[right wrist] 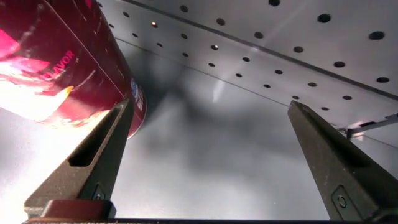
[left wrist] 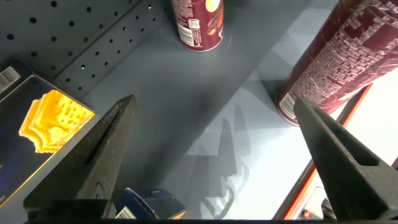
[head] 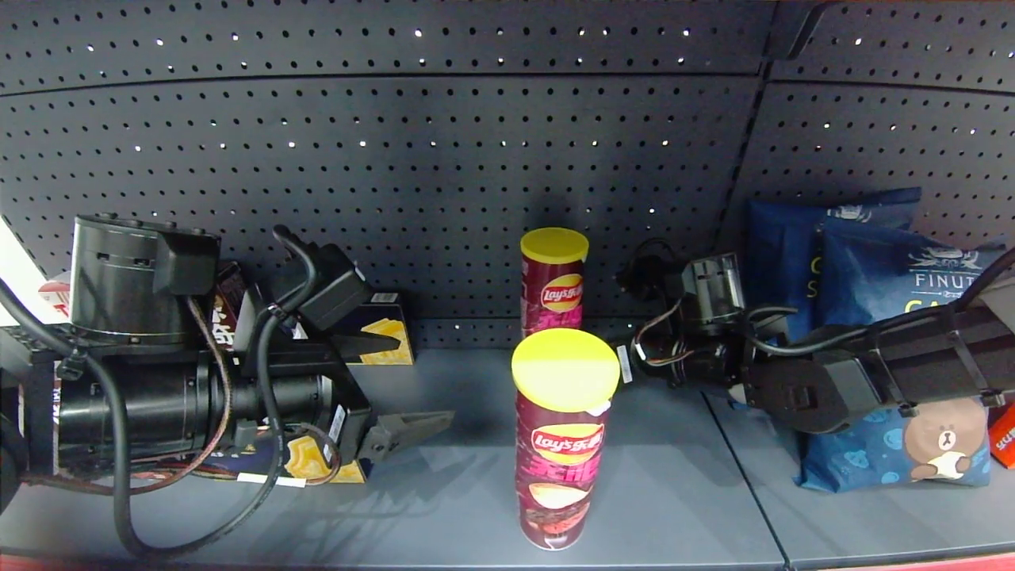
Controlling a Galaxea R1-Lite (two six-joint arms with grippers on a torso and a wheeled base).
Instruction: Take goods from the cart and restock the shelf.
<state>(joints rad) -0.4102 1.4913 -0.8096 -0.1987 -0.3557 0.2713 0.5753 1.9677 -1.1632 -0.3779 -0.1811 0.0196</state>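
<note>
Dark perforated pegboard [head: 396,143] backs the grey metal shelf [head: 674,492].

Head camera above shelf [head: 444,476]; wrist cameras close-in.

L gripper [head: 394,386] fingers spread wide, pointing inward, R gripper [right wrist: 208,107] likewise spread wide, pointing inward

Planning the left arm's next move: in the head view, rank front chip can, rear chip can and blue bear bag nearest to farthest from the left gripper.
1. Front chip can, just right of the left gripper.
2. Rear chip can, by the back panel.
3. Blue bear bag, far right.
</note>
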